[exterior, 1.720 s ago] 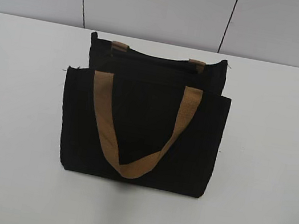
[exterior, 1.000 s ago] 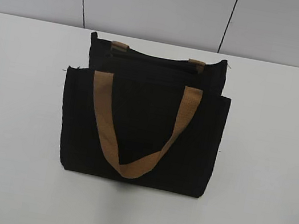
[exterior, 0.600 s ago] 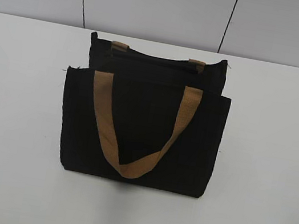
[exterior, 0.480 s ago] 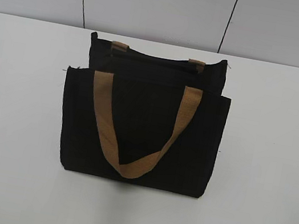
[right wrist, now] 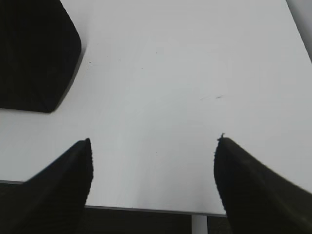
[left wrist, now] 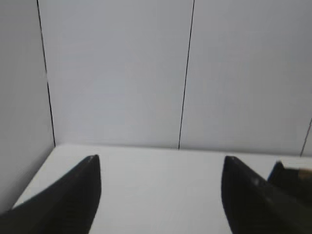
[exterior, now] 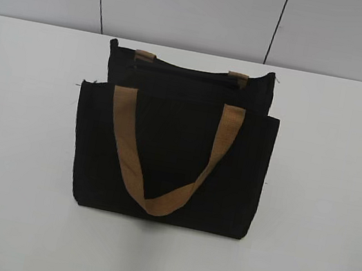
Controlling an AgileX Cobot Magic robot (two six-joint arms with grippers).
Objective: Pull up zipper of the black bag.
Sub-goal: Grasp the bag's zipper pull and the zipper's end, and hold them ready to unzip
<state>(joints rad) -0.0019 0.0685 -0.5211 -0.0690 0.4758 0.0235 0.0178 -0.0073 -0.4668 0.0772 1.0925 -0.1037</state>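
The black bag (exterior: 244, 175) stands in the middle of the white table in the exterior view. One tan handle (exterior: 159, 202) hangs down its front panel, and the ends of the other show at the top rear edge. The zip track runs along the top (exterior: 185, 73); I cannot make out the zipper pull. Neither gripper shows in the exterior view. My left gripper (left wrist: 161, 158) is open and empty, with a corner of the bag (left wrist: 287, 176) at its right. My right gripper (right wrist: 153, 141) is open and empty over the table's edge, with a bag corner (right wrist: 34, 53) at upper left.
The white table (exterior: 17, 149) extends on both sides of the bag. A grey panelled wall (exterior: 190, 4) stands behind it. In the right wrist view the table's edge (right wrist: 146, 208) lies just under the jaws.
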